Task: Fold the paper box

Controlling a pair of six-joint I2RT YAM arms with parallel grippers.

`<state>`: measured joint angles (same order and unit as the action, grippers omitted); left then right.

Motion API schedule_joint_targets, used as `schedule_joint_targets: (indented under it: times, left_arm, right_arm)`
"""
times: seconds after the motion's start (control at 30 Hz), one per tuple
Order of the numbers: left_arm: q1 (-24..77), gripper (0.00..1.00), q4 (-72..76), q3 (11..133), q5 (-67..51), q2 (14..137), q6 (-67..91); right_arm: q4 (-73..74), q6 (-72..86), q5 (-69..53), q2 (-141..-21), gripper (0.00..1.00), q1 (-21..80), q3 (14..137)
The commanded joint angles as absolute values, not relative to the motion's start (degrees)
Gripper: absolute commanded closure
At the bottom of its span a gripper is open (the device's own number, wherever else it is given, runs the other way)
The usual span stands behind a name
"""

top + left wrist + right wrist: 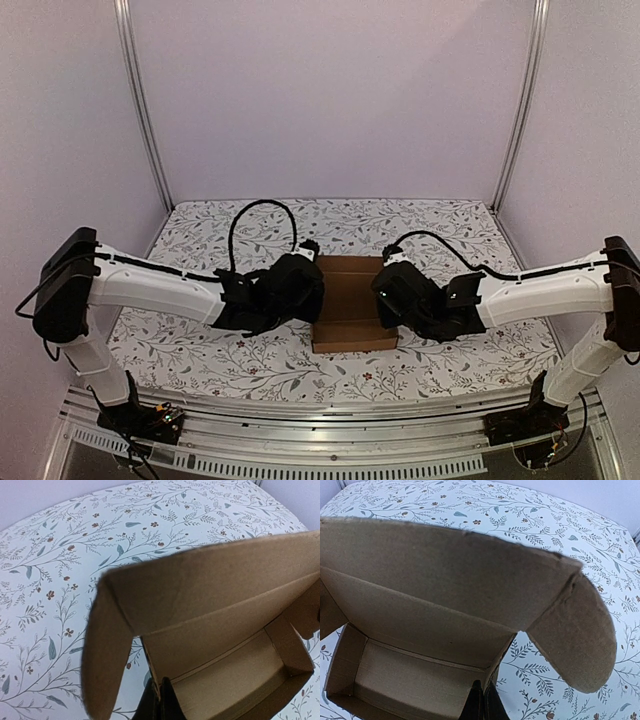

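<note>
The paper box (pixel 352 310) is a brown cardboard carton standing open on the floral table between my two arms. Its lid slopes over the opening. In the left wrist view the box (pixel 225 630) shows its inside, and a rounded side flap (pixel 102 650) hangs at the left. My left gripper (pixel 161 700) is shut on the left edge of the box's lid. In the right wrist view the box (pixel 430 610) has a rounded flap (pixel 580 635) at the right. My right gripper (pixel 484 702) is shut on the right edge of the box's lid.
The table (pixel 200 235) carries a white cloth with a leaf and flower print. Metal frame posts (pixel 140 100) stand at the back corners before plain pale walls. A metal rail (pixel 320 415) runs along the near edge by the arm bases.
</note>
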<state>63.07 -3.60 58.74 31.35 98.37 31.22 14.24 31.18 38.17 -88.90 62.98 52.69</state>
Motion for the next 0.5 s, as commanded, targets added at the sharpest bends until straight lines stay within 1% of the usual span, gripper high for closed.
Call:
schedule_joint_targets:
  times: [0.0,0.23,0.47]
  left_arm:
    - [66.33,1.00,1.63,59.01,26.01,100.09,34.98]
    - [67.33,1.00,-3.08,62.33,25.53,102.15,40.89]
    - [69.71,1.00,-5.41,65.17,25.61,104.60,41.58]
  right_arm:
    - [11.41,33.05,35.74,-89.82,1.00,65.99,51.76]
    - [11.49,34.68,36.24,-89.75,1.00,67.48,51.13]
    - [11.65,34.96,36.89,-89.30,1.00,68.06,51.33]
